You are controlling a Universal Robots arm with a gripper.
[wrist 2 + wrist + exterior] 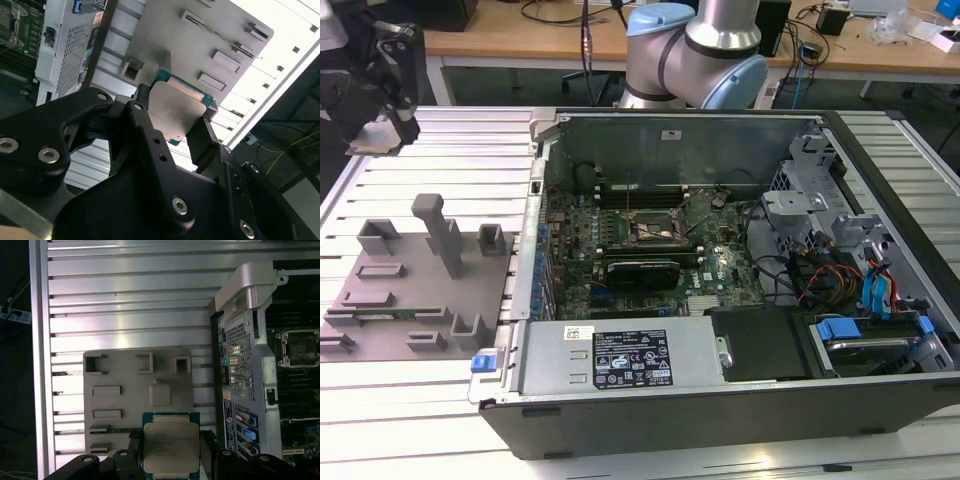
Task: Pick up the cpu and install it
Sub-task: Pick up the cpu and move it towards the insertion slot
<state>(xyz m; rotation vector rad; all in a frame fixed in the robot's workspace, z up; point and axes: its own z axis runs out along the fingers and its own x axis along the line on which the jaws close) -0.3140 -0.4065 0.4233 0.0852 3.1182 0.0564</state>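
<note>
The black gripper (175, 117) points down and clamps the cpu (171, 447) by two opposite edges, with the silver top facing the wrist. Below it lies the grey fixture plate (125, 400). Beside the plate stands the open computer case (245, 340).

Ribbed aluminium tabletop (410, 425), exterior view: grey fixture plate (405, 300) lies at 9 o'clock; open computer case (720, 412) from centre to 3 o'clock.

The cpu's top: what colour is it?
The cpu is silvery-white on top, green-edged; best in the first wrist view.
</note>
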